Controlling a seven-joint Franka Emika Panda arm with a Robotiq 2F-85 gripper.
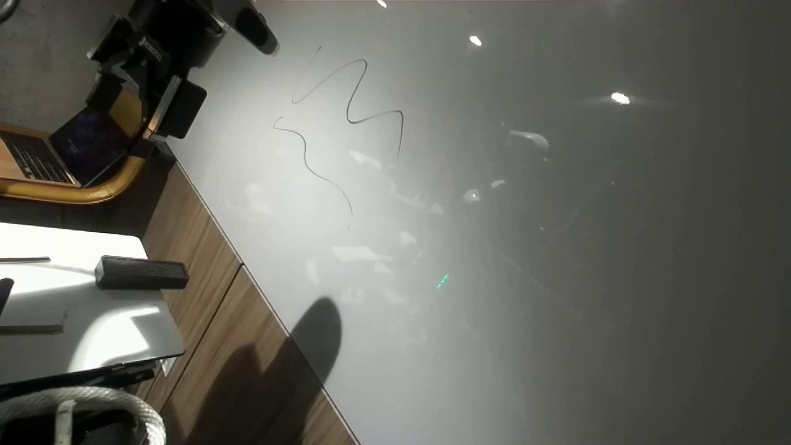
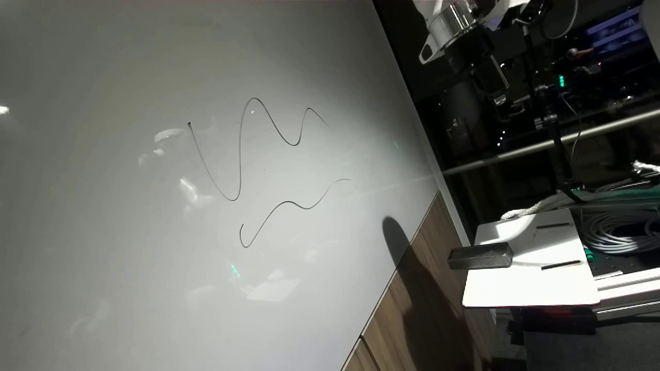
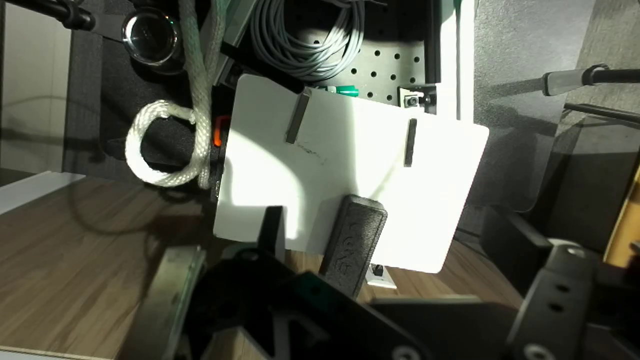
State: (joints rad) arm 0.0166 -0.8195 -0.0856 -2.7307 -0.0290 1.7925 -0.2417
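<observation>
Across the edge of a white plate (image 3: 450, 165) lies a black eraser (image 3: 356, 240), one end jutting past the rim. Seen from the wrist, that end runs behind the tool (image 1: 139, 114), and the eraser's raised letters read EXPO. The tool is well apart from it, fingers spread wide. Where the arm (image 2: 454, 23) comes in, cut off, at the top of an exterior view, the tool almost melts into the dark behind, its fingertips hard to make out. Two dark strips (image 3: 410, 142) mark the plate; whether they are slots or bars I cannot tell.

From under the plate pokes a green marker (image 3: 346, 90), partly hidden, near a coil of grey cable (image 3: 310, 69) cut off by the top of the wrist view. Beside the plate a white rope (image 3: 201, 110) bends into a loop; next to it is a round black thing (image 3: 151, 37), too dark to name.

Wood panels (image 1: 198, 247) adjoin a glossy board (image 1: 587, 278). On the board two wavy lines (image 2: 240, 159) show in both exterior views, thin and faint toward some ends, among patches of glare. A rounded shadow (image 2: 433, 309) crosses wood and board; its lower end leaves the frame. Beyond the tool, in an exterior view, a laptop (image 1: 93, 142) and a yellow chair (image 1: 80, 194) are both cut off at the left.
</observation>
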